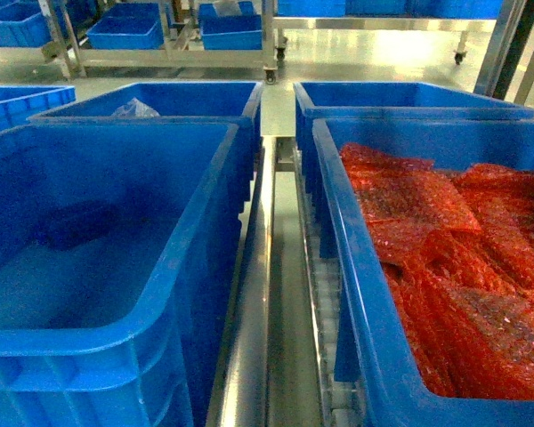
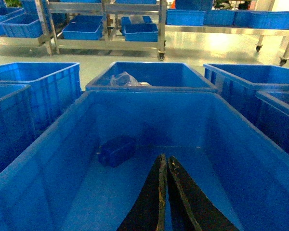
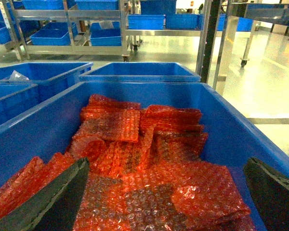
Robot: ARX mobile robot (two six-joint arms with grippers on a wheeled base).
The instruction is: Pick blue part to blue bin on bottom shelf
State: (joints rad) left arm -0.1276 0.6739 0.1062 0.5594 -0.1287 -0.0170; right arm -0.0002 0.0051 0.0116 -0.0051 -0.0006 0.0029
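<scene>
Lying in smooth-walled blue bin [image 2: 241,144]: blocky blue part [image 2: 116,150].

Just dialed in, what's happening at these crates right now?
The blue part lies on the floor of the blue bin, touched by nothing. The left gripper is above that bin, jaws shut and empty. The right gripper is wide open over the crate of red bubble-wrap packets, holding nothing.

Red bubble-wrap packets [image 1: 463,258] are lying heaped in the right-hand blue crate [image 1: 356,294], a clear plastic bag [image 1: 135,109] is sitting in the crate behind [image 1: 160,100] the left bin, and wheeled steel racks [image 1: 173,53] are standing beyond
</scene>
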